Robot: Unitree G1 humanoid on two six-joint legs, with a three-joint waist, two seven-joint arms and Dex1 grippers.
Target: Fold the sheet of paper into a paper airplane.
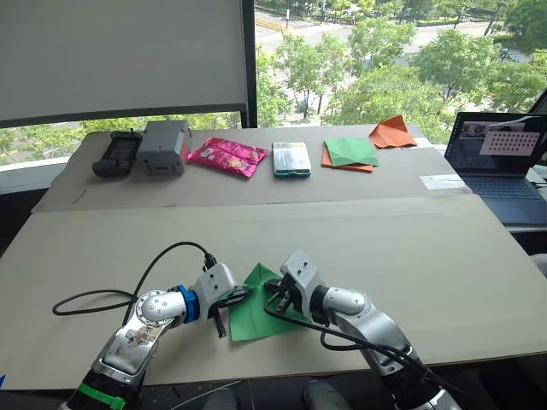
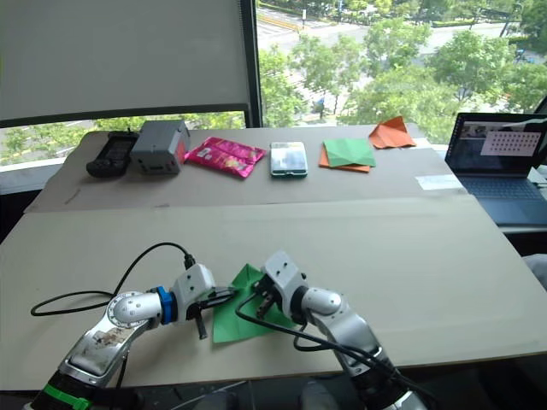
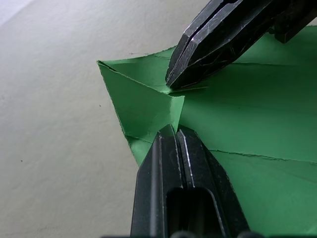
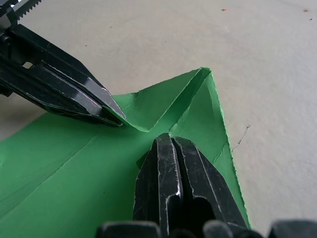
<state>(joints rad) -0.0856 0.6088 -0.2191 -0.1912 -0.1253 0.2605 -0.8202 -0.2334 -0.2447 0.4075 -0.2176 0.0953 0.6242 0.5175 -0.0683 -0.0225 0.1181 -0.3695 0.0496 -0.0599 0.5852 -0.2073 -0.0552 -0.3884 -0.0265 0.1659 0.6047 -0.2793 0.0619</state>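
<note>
Your two end effectors met over the sheet of paper (image 1: 249,314), which lay on the near part of the counter (image 1: 410,256), its far corner folded into a point. The left end effector (image 3: 174,130), its fingers pressed together, touched the edges of the folded flaps near that point. The right end effector (image 4: 168,140), fingers likewise together, pressed on the same flaps from the opposite side, tips nearly meeting the left's. Only the left visibly pinched the paper between its fingers.
</note>
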